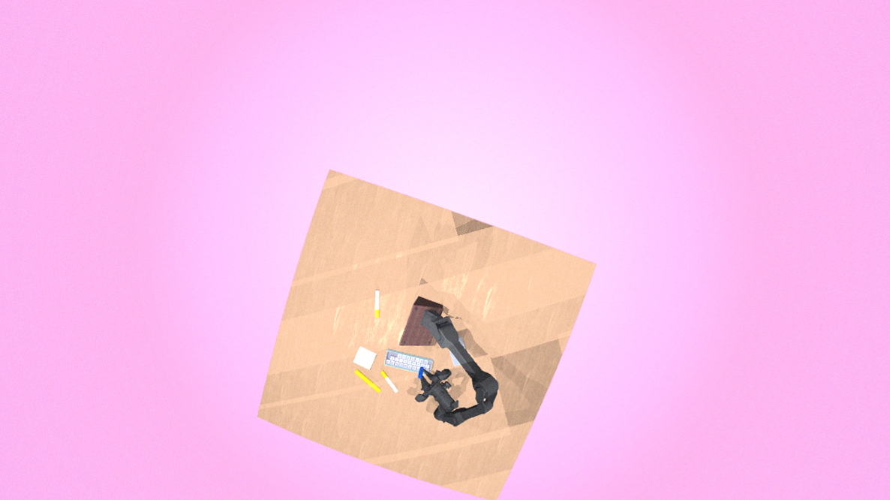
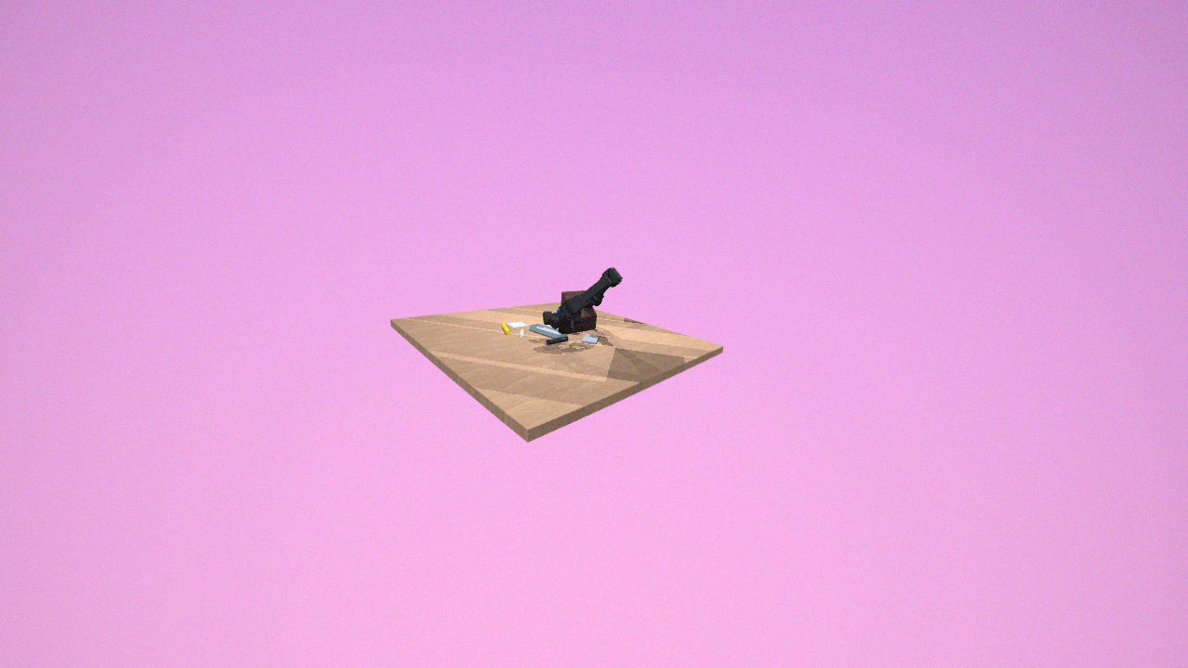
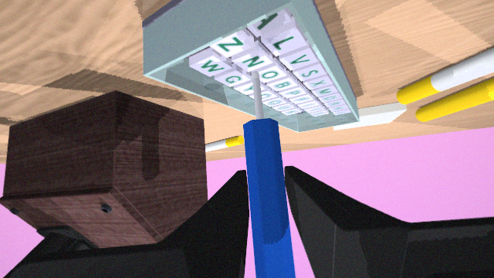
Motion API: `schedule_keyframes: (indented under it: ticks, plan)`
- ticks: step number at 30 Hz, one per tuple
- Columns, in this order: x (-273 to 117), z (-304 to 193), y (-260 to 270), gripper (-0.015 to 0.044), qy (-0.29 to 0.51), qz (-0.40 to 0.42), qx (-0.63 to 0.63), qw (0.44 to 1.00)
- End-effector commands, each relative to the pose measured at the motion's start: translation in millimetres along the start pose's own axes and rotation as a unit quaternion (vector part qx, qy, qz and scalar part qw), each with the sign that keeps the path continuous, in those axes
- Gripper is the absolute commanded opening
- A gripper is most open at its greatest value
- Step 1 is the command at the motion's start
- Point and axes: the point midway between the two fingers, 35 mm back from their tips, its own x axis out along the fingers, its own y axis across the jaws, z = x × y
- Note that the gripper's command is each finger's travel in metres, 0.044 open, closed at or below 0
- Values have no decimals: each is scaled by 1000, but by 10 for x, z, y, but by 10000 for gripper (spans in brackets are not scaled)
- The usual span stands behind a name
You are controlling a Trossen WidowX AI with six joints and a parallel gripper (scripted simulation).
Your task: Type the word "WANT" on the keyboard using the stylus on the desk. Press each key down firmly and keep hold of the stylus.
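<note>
My gripper (image 3: 265, 176) is shut on the blue stylus (image 3: 266, 154) (image 1: 420, 372). The stylus's thin grey tip points at the keyboard (image 3: 170, 50) (image 1: 402, 360), which has a pale teal case and white keys with green letters. In the wrist view the tip overlaps the lower edge of the N key (image 3: 252, 61), near the O key (image 3: 272, 74); whether it touches cannot be told. The W key (image 3: 210, 66) and the A key (image 3: 268, 21) are also visible. Far keys are too small to read, and the T key cannot be made out.
The arm's brown wooden base (image 3: 154, 154) (image 1: 417, 328) stands beside the keyboard. A white-and-yellow marker (image 3: 455, 75) (image 1: 392, 384), a yellow stick (image 3: 455, 102) (image 1: 367, 381) and a white pad (image 1: 364, 357) lie near its far end. A dark cylinder (image 2: 556, 340) and pale blue pad (image 2: 589, 339) lie near its other end.
</note>
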Motion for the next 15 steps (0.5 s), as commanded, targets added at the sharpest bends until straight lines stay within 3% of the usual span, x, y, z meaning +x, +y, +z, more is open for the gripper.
schedule_keyframes:
  ticks: [1, 15]
  plan:
    - [12, 18, 2, 81, -1, 1, 3, 1000]
    - [43, 72, 2, 81, -1, 1, 3, 1000]
